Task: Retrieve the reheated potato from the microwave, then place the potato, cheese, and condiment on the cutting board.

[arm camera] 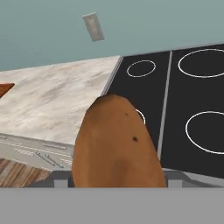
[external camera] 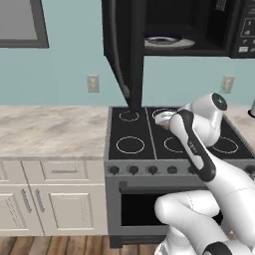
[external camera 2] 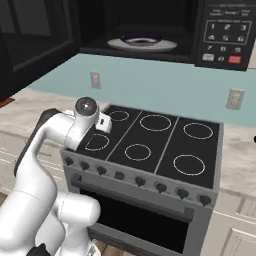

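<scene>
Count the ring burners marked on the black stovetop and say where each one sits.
6, seen in the right base view: back row; front row. The arm partly covers the front-left one.

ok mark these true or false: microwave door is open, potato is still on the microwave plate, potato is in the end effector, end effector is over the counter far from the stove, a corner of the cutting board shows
1. The microwave door is open. True.
2. The potato sits on the microwave plate. False: the plate is bare.
3. The potato is in the end effector. True: it sits close up in the hand view.
4. The end effector is far from the stovetop. False: burners lie right beneath it.
5. A corner of the cutting board shows. True, at the hand view's left edge.
</scene>
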